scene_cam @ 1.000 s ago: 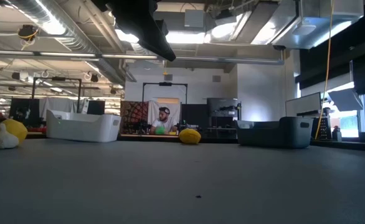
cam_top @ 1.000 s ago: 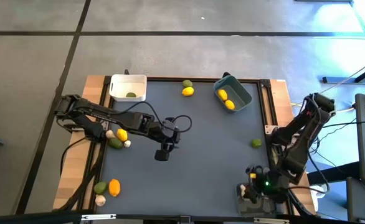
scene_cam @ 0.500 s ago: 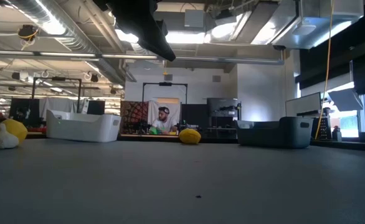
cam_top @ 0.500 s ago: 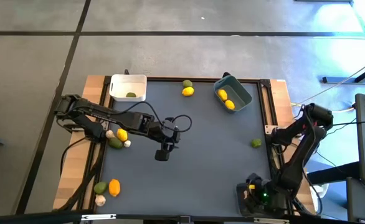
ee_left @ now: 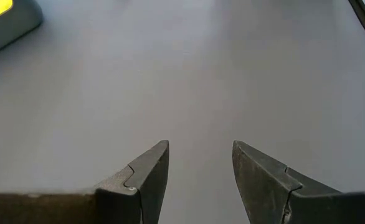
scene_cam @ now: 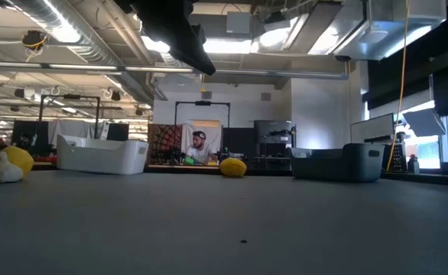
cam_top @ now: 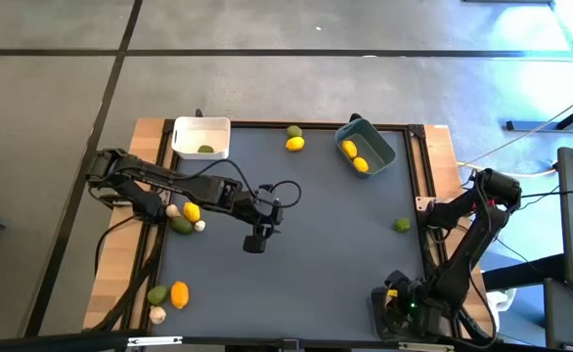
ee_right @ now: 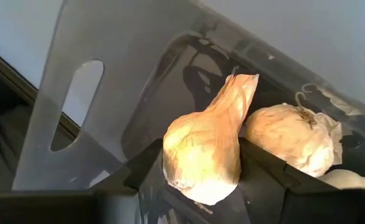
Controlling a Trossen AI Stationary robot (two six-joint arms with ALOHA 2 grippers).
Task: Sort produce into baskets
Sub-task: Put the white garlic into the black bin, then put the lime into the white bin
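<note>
Your right gripper (ee_right: pixel 201 180) pinches a light, papery whitish garlic bulb (ee_right: pixel 202 155) by its belly above the clear see-through plastic tray (ee_right: pixel 108 118) at the desk's near right corner, left gripper (ee_left: pixel 200 168) half-open, empty, mid-desk.

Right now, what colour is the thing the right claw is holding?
Creamy white with tan streaks: a garlic bulb in the right gripper, clearest in the right wrist view.

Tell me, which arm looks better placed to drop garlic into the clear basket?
Probably the right. Its right gripper holds a garlic bulb directly over the clear basket, where another bulb lies. The left gripper hangs open and empty above bare mat.
</note>
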